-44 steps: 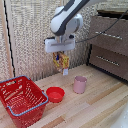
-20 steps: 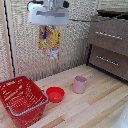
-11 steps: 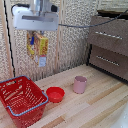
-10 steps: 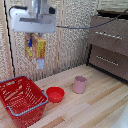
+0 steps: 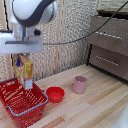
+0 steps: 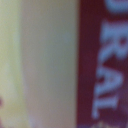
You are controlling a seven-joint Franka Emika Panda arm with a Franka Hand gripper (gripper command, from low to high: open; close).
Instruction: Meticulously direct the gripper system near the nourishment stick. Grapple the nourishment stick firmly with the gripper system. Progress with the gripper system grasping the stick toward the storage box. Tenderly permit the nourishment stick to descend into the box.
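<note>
My gripper [image 5: 22,56], a white block on a bulky white arm, is shut on the yellow-orange snack packet [image 5: 25,71], which hangs down from it. The packet hangs above the red latticed basket [image 5: 20,102] at the exterior view's left, its lower end about level with the basket's rim. The wrist view is filled by the packet [image 6: 45,65] very close up: pale yellow with a dark red band and white letters. The fingers themselves are hidden behind the packet.
A small red bowl [image 5: 55,94] lies on the wooden table just right of the basket in the exterior view. A pink cup [image 5: 80,84] stands further right. A dark wooden drawer unit [image 5: 107,45] is at the back right. A woven screen stands behind.
The gripper, holding the packet, rose from beside the pink cup and moved to the exterior view's left. It now hangs over the basket, lower than half a second ago.
</note>
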